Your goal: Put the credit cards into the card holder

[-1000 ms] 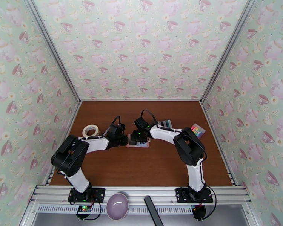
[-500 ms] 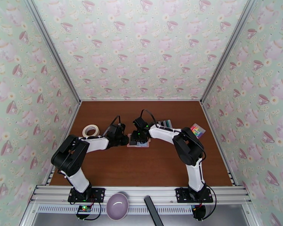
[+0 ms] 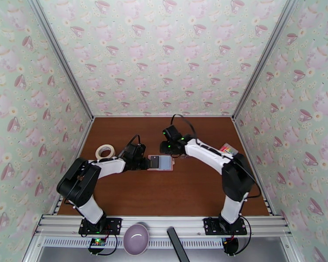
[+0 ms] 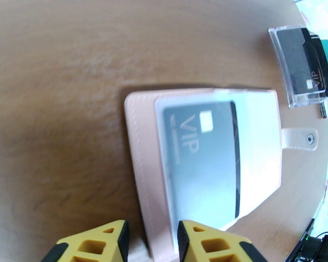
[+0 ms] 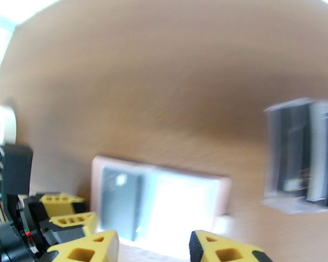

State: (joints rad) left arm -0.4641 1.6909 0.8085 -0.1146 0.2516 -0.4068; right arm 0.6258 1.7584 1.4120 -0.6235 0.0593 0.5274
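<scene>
Left gripper (image 4: 151,243) fingers apart at near edge of open pink fold-over card holder (image 4: 135,140); black VIP credit card (image 4: 203,162) sits in its clear pocket (image 4: 256,140). Right gripper (image 5: 154,247) fingers wide apart, empty, holder just ahead.

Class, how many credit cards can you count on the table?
4 visible: one VIP card in the pink card holder; three more cards bunched in the clear stand beyond it. Others may be hidden there.
</scene>
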